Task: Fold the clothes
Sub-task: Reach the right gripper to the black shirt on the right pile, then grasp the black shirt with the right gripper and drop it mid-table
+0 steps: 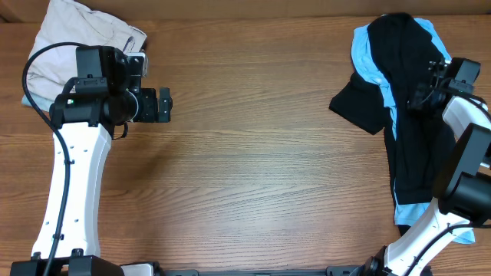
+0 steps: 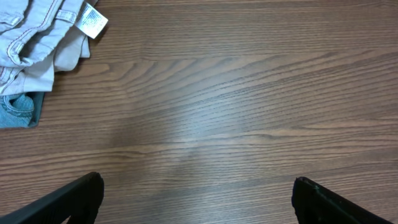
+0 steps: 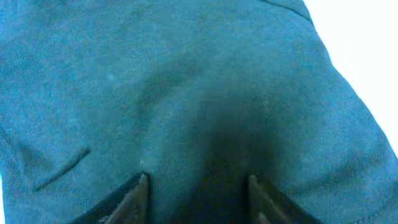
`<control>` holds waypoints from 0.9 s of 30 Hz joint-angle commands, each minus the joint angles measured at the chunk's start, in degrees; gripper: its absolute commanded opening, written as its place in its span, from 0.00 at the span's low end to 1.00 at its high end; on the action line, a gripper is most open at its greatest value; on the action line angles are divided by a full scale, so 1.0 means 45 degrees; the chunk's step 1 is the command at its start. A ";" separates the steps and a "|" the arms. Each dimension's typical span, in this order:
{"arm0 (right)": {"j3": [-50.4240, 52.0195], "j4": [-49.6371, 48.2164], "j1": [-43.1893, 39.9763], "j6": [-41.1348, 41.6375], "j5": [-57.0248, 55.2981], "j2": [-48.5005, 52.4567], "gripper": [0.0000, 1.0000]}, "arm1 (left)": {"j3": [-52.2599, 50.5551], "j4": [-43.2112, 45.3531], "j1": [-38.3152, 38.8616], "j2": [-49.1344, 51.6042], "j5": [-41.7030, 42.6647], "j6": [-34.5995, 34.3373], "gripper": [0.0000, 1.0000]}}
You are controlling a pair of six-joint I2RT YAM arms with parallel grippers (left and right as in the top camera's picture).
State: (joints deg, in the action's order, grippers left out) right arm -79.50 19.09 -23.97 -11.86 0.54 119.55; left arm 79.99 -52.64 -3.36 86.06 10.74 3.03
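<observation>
One brown wooden table [image 1: 253,153]; two white-and-black robot arms (left arm [image 1: 77,176], right arm [image 1: 460,113]); four garments: one crumpled beige cloth [image 1: 77,31], one blue denim piece [image 2: 15,111], one black fabric garment [image 1: 403,69], one light-blue shirt [image 1: 360,50].

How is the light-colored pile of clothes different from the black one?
The beige clothes are pale and scrunched in a heap at the far left of the table; the black garment is dark and stretched out long on the right. The beige clothes show a white tag; the black garment lies over a light blue garment. Neither is folded yet.
</observation>
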 commanded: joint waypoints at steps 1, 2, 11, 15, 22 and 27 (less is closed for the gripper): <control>-0.0243 0.0117 -0.0049 -0.0141 -0.0097 0.0185 0.35 | 0.0287 0.0049 0.0087 0.0117 0.0155 -0.0209 0.97; -0.0243 0.0121 -0.0049 -0.0141 -0.0097 0.0185 0.31 | 0.0287 0.0053 0.0087 0.0117 0.0155 -0.0204 0.97; -0.0282 0.0165 -0.0049 -0.0024 0.1112 -0.0092 0.04 | 0.0287 0.0160 0.0087 0.0117 0.0160 -0.0209 0.92; -0.0282 0.0257 -0.0049 0.0573 0.2152 -0.0792 0.04 | 0.0287 0.0160 0.0087 0.0117 0.0160 -0.0209 0.89; -0.0743 0.1914 -0.0049 0.1413 0.3347 -0.2905 0.04 | 0.0539 0.0199 0.0083 0.0107 0.0170 -0.0209 0.75; -0.2482 0.4702 0.0316 0.1661 0.3954 -0.4036 0.04 | 0.1443 0.0194 0.0024 0.0107 0.0155 -0.0204 0.80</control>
State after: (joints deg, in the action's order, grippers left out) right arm -84.97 37.93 -24.10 -6.15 14.26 106.45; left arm 82.56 -52.03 -3.36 86.35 10.76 2.46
